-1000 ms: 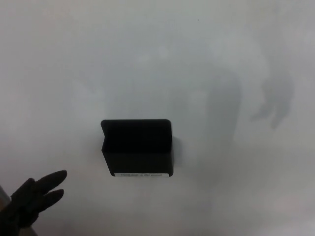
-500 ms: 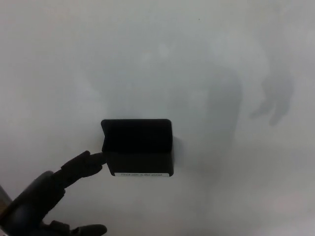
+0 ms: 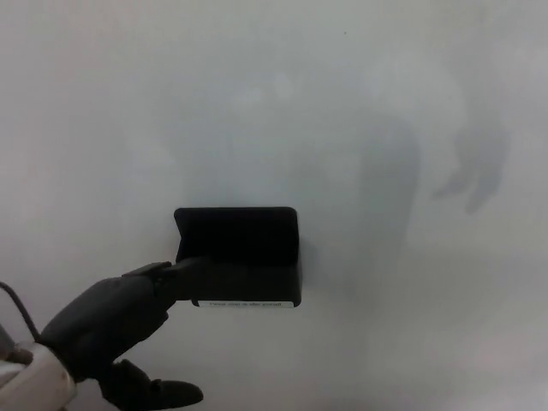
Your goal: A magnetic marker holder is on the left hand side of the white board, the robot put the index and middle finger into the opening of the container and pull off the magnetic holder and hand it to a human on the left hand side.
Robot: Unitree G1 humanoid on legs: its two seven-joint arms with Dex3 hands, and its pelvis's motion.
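The black magnetic marker holder (image 3: 244, 248) sticks to the whiteboard (image 3: 342, 103), just left of the picture's middle, with a white label strip along its lower front edge. My left hand (image 3: 111, 321) comes in from the lower left. Its two fingers (image 3: 175, 276) stretch out to the holder's left end and overlap the dark opening there; how far in they reach is lost in black on black. The thumb (image 3: 158, 396) hangs well below, apart from the holder. Nothing is gripped. My right hand does not show.
The whiteboard fills the whole view. Soft grey shadows of an arm and a hand (image 3: 475, 171) lie on the board at the right.
My left hand has come in from the lower left corner and moved right. Its fingers went from clear of the holder to touching its left end and now overlap the opening. The holder has stayed put.
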